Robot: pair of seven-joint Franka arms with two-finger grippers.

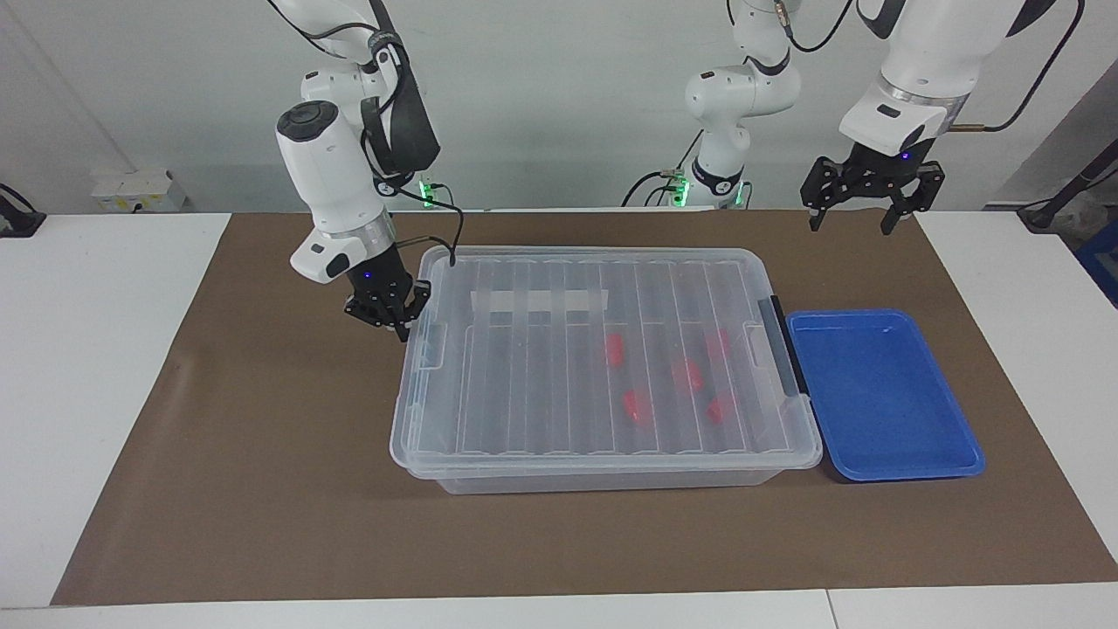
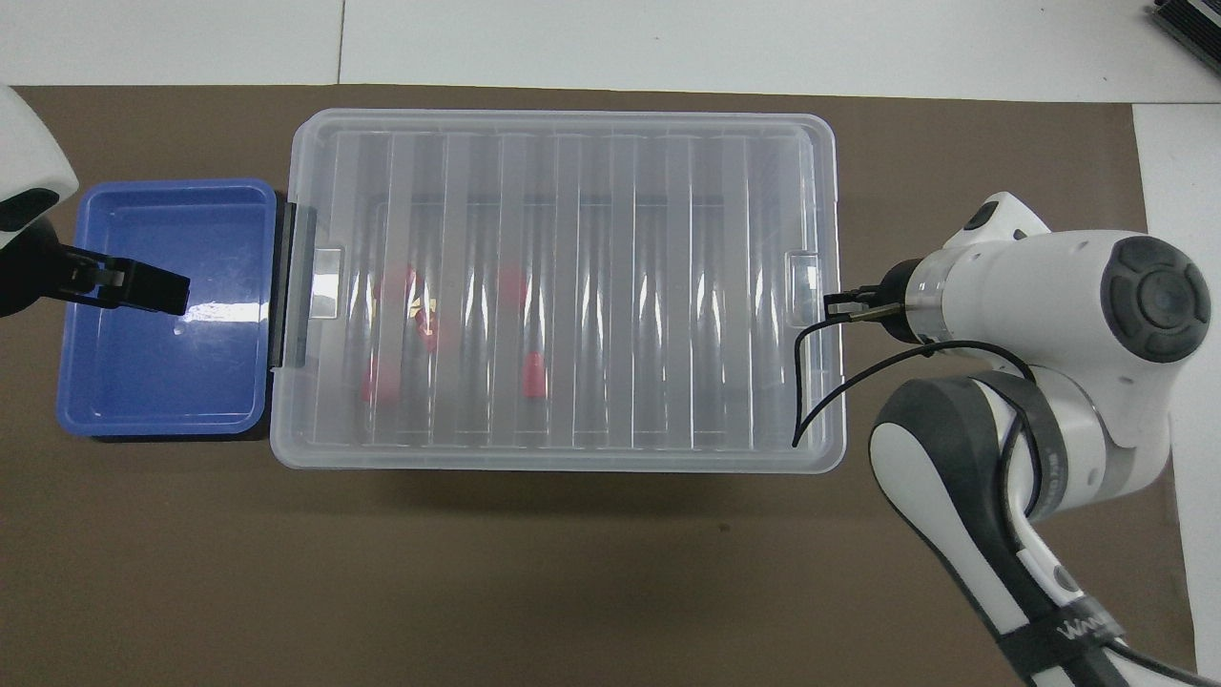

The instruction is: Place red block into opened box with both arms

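- The box [image 1: 603,367] sits mid-frame on the brown mat [image 1: 262,454]; its ribbed clear lid [image 1: 524,376] covers the top and stands in the way of the inside.
- Five red blocks [image 1: 614,349] show through the lid, lower right of the box's centre in the facing view.
- The blue tray [image 1: 882,393] touches the box's dark-handled end, at right.
- The right gripper [image 1: 390,316], fingertips pressed together, is at the lid's left end tab.
- The left gripper [image 1: 872,194], fingers spread, hangs at upper right, holding nothing.
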